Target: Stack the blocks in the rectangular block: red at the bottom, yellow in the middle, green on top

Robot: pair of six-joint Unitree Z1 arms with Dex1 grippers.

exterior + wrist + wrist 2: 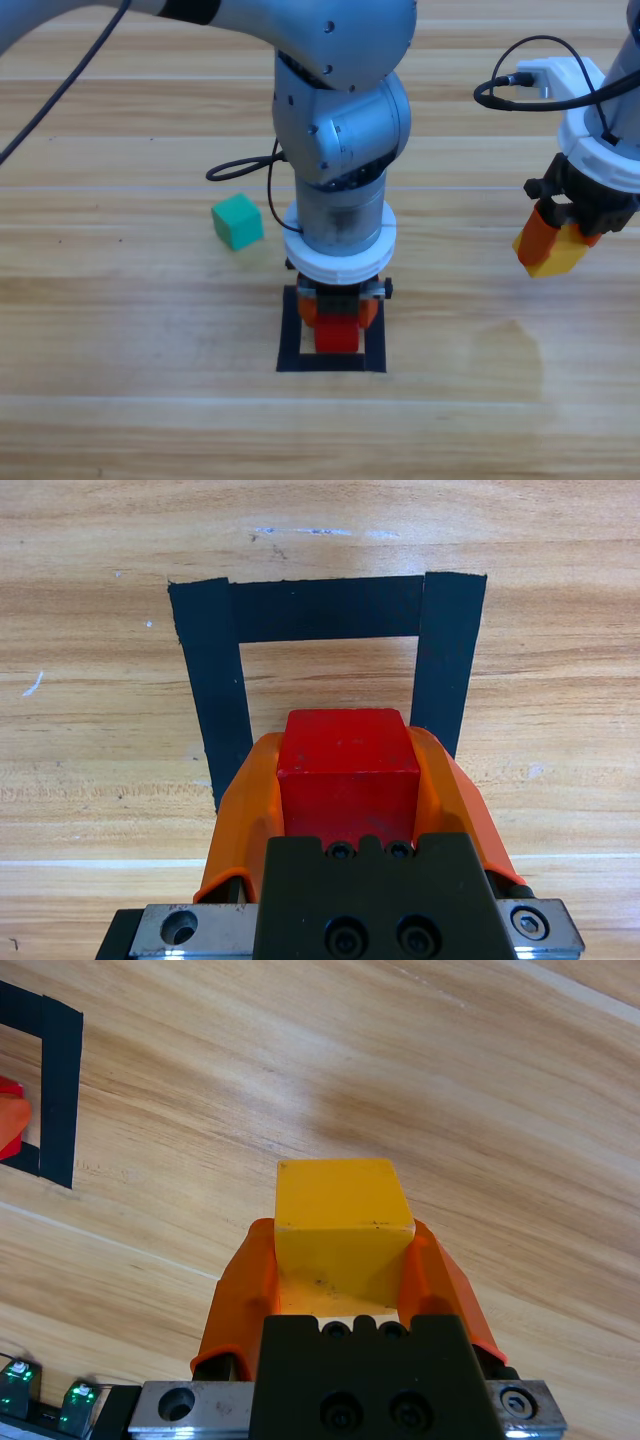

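Your wooden table [120,330] carries the black tape rectangle [291,330] near its middle. Over it, your left gripper [348,780] clamps the red cube [348,775] inside the outline; whether the cube touches the wood is hard to tell. Off to the right, your right gripper [340,1270] holds the yellow cube [342,1225] above bare wood. The green cube [237,221] sits left of the rectangle, apart.

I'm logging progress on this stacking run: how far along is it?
Nothing is stacked yet. The left gripper holds the small red cube over the black tape rectangle; the right gripper holds the small yellow cube aloft. The teal-green cube lies untouched.
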